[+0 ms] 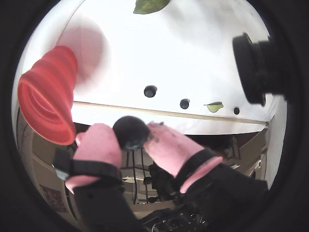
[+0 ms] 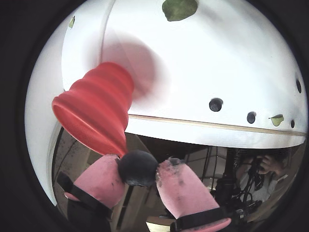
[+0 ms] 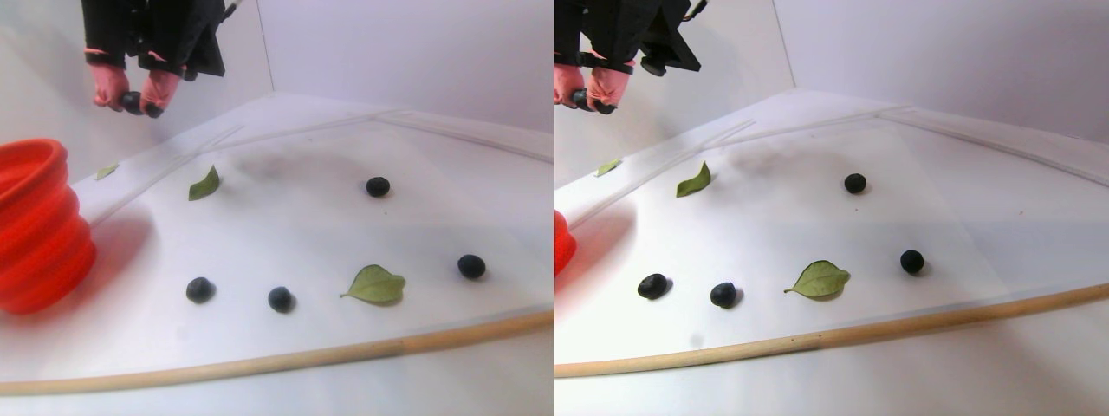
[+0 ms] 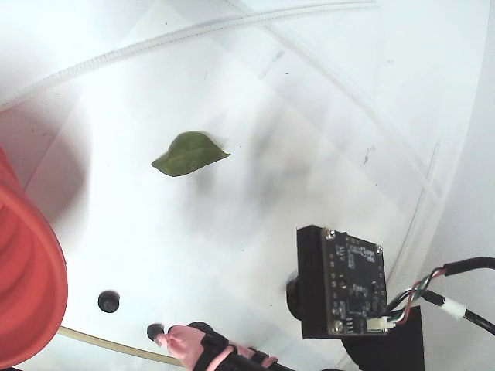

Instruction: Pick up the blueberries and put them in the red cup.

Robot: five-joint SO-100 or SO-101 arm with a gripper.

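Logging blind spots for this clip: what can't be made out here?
- Inside of the red cup: no view shows its bottom, so its contents are unknown.
- Cup in the fixed view: cut off by the left edge.
- End effector in the fixed view: cropped at the bottom edge, though the held blueberry still shows at its tip.

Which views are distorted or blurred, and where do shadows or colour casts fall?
Both wrist views are fisheye, ringed by black; the board's straight edge bows, and the gripper holding a berry looks soft. In the stereo pair view the red cup throws a reddish cast on the white board. The fixed view shows a soft grey shadow beside the leaf.
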